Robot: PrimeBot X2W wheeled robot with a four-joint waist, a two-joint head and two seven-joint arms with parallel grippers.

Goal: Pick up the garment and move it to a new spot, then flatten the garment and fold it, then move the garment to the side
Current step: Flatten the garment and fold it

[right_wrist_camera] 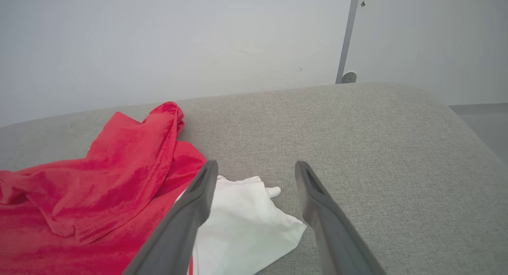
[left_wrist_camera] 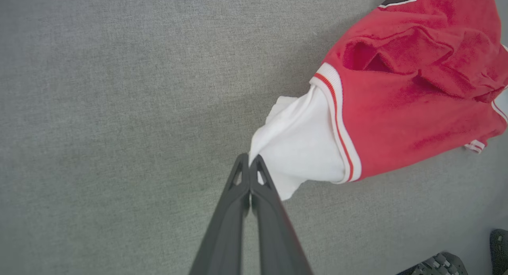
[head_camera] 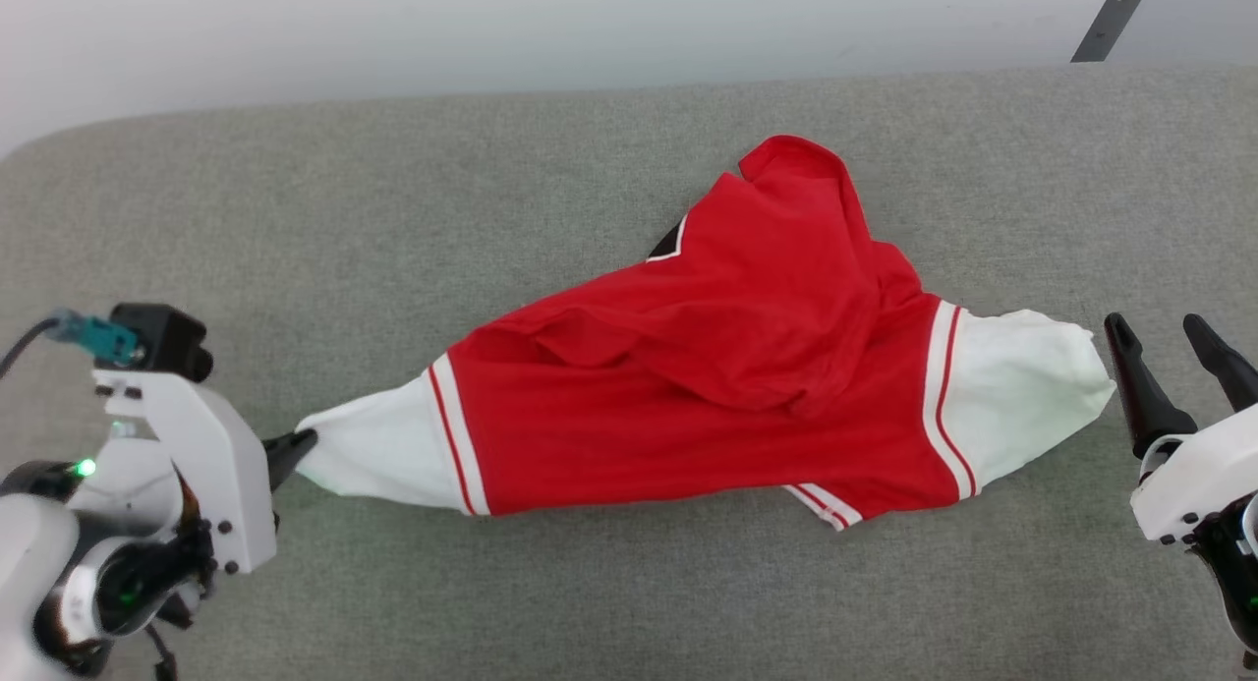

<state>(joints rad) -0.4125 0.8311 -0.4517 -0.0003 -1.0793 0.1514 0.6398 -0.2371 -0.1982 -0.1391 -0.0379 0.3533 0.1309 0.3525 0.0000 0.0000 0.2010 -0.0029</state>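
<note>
Nearest, lower left: left gripper (head_camera: 295, 447), both dark fingers pressed together, pinching the tip of the pinched sleeve (head_camera: 378, 455), which tapered to a point at the tips.
Lower right: right gripper (head_camera: 1157, 329), fingers spread wide and holding nothing; just beside the free sleeve (head_camera: 1022, 396) but apart from it.
Centre: garment (head_camera: 708, 386) lay across the middle of the frame on the grey padded surface (head_camera: 393, 219), with a white sleeve at each end. The red body was bunched and folded over itself toward upper centre. A sliver of black lettering showed under the fold.
Handling: judged light, soft and limp. It would sag and crumple wherever unsupported, and thin cloth could slip from a shallow pinch.
Where to hold: sleeve ends looked the best handles. The free sleeve's outer edge lay open toward the spread fingers. Striped trim (head_camera: 826, 504) at lower centre offered a thicker edge.
Edges: the surface's far edge ran along the top of the frame against the pale wall (head_camera: 491, 23), and its corner curved away at upper left. Dark bracket (head_camera: 1109, 21) at upper right, well apart from the cloth.
Open room: bare surface was wide at upper left and along the bottom of the frame, tighter at right.
Risk: pulling on one sleeve alone would likely drag the bunch rather than flatten it.
</note>
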